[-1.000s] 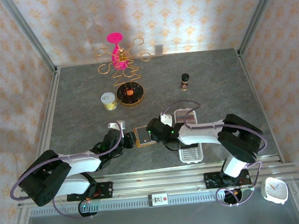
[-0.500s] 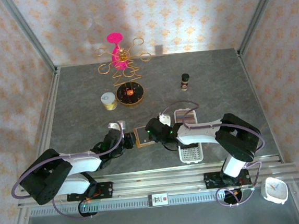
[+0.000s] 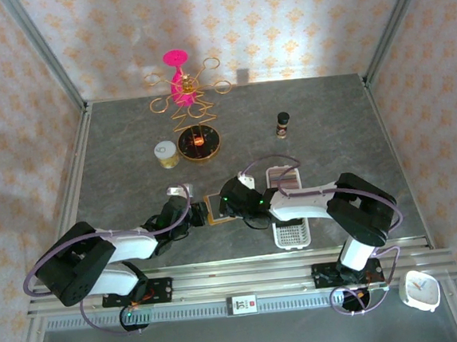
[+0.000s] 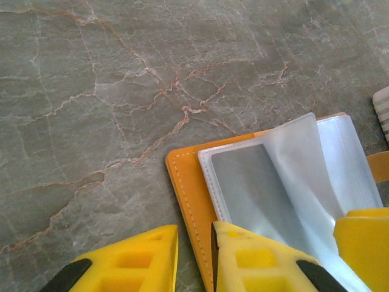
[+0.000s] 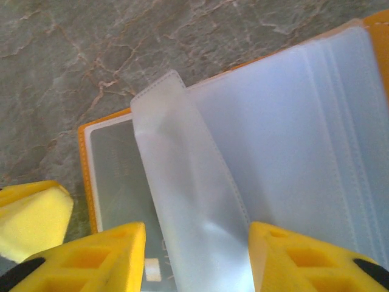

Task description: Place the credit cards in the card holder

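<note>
The orange card holder (image 3: 216, 207) lies open on the table, its clear inner sleeves (image 5: 292, 152) fanned out. A grey credit card (image 4: 255, 182) sits inside the left sleeve, and its chip end (image 5: 146, 271) shows near my right fingers. My left gripper (image 4: 194, 261) is nearly closed, at the orange cover's left edge (image 4: 188, 201). My right gripper (image 5: 197, 261) stands open over the holder, astride one raised clear sleeve (image 5: 182, 182). In the top view the left gripper (image 3: 196, 216) and right gripper (image 3: 230, 204) meet over the holder.
A long white slotted tray (image 3: 289, 214) lies right of the holder, with something dark at its far end. Farther back stand a small dark bottle (image 3: 283, 123), a gold tin (image 3: 165, 153), a round dark dish (image 3: 200, 144) and a gold wire stand (image 3: 183, 87).
The right gripper has edged left over the holder. One clear sleeve now stands lifted between the right fingers.
</note>
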{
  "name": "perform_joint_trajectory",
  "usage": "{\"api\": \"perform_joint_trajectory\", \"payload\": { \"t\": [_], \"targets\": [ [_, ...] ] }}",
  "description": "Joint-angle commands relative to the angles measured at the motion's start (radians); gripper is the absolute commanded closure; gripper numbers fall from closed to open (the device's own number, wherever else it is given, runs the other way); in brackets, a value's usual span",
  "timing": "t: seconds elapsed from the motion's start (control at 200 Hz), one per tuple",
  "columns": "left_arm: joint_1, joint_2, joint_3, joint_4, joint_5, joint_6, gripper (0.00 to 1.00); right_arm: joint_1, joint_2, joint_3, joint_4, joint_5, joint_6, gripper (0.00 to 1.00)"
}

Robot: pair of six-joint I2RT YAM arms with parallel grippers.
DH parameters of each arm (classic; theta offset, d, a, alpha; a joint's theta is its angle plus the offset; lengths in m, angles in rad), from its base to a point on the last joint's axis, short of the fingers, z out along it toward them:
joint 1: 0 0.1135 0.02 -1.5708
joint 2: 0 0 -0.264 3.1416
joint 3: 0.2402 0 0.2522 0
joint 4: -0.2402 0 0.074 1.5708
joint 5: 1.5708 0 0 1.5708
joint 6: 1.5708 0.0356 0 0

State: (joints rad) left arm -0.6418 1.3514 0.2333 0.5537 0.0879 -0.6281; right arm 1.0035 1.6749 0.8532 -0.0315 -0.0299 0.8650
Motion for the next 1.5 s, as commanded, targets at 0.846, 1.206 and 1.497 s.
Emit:
{"api": "perform_joint_trajectory", "payload": {
  "t": [0.846, 1.206, 1.497],
  "targets": [
    [0.035, -0.027, -0.007, -0.022, -0.074, -0.045, 0.83, 0.006, 0.056, 0.049, 0.212, -0.115, 0.029, 0.54],
    [0.066, -0.123, -0.052, -0.049, -0.178, -0.076, 0.82, 0.006, 0.034, 0.133, 0.26, -0.142, -0.041, 0.53],
    [0.068, -0.235, -0.108, -0.017, -0.218, -0.087, 0.81, 0.006, -0.248, 0.115, 0.214, -0.038, -0.287, 0.52]
  ]
}}
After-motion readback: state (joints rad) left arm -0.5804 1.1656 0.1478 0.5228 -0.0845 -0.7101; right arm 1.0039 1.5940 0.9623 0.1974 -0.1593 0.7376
